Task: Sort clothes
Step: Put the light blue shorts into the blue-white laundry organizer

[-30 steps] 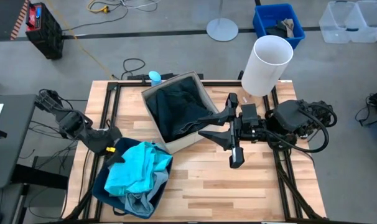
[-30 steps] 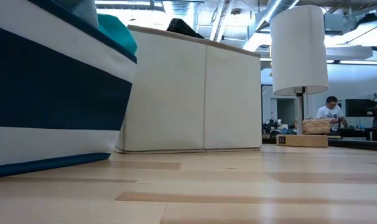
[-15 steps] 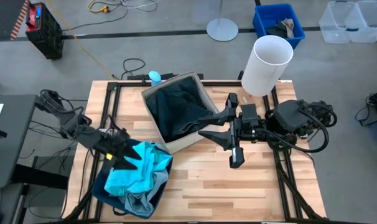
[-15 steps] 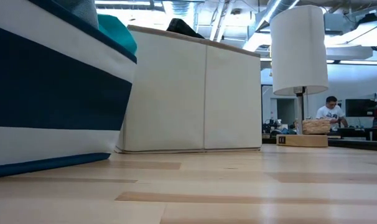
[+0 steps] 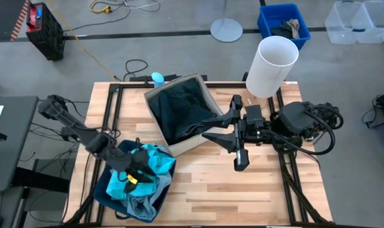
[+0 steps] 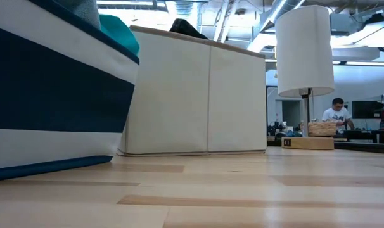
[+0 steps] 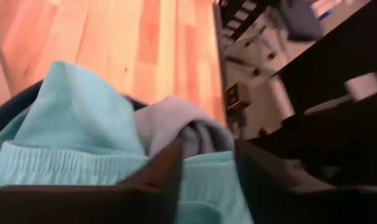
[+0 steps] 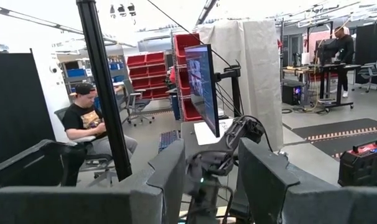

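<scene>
The sorting appears all but done: the black garment (image 5: 179, 107) is seen inside the beige fabric box (image 5: 193, 145), while the turquoise garment (image 5: 147, 166) and the pale blue garment (image 5: 140, 204) lie in the navy fabric box (image 5: 103, 190); the jeans cannot be told apart. The left claw (image 5: 136, 172) is held low over the turquoise cloth, fingers narrowly parted and holding nothing, and the right claw (image 5: 225, 129) is parked partly open beside the beige box. No loose clothing is seen on the wooden table (image 5: 255, 190), which stands in a workshop where a seated person (image 8: 86, 127) is visible.
</scene>
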